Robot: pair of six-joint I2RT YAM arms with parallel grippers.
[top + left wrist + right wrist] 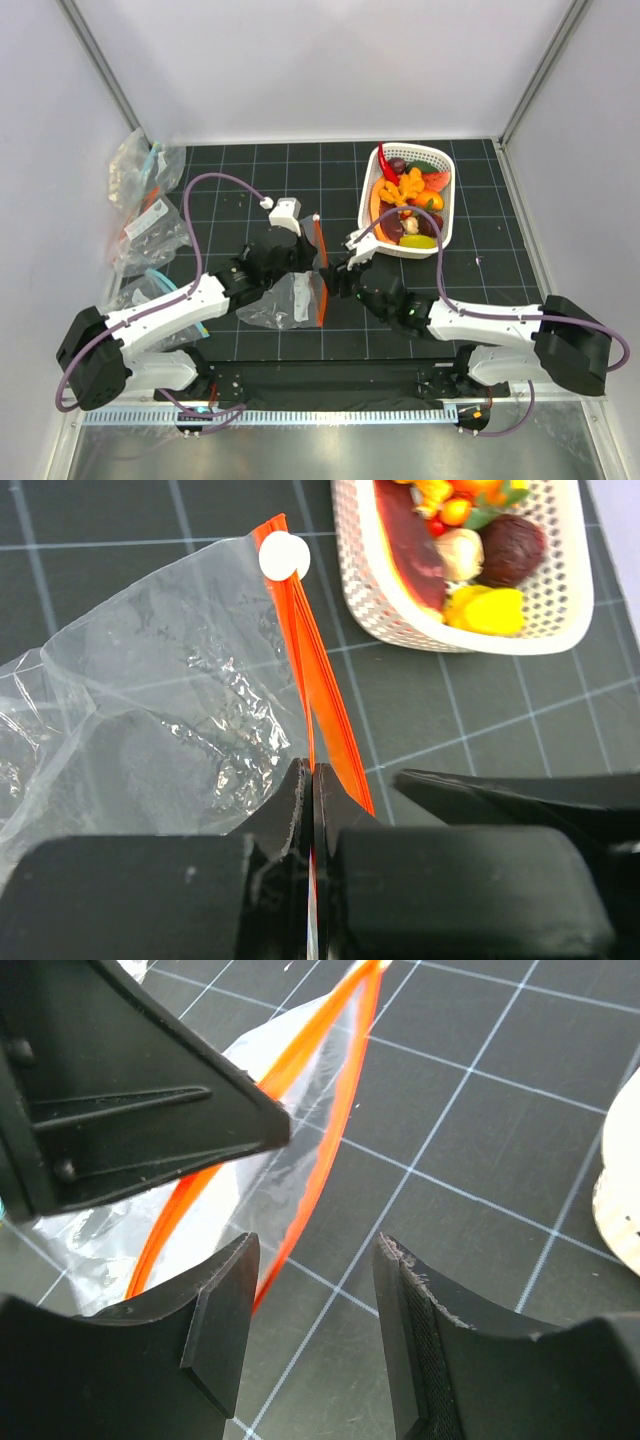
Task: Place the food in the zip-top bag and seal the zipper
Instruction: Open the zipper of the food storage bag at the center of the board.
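Status: found zip-top bag mid-bench toward near edge, mouth facing right edge. Saw zipper running near-to-far, white slider at far end. Had left gripper pinched tight on one orange lip partway along its length. Had right gripper parted, holding nothing, other lip beside one fingertip, not yet between. Judged right arm nearer for spreading mouth. Saw food in white basket, toward far-right corner.
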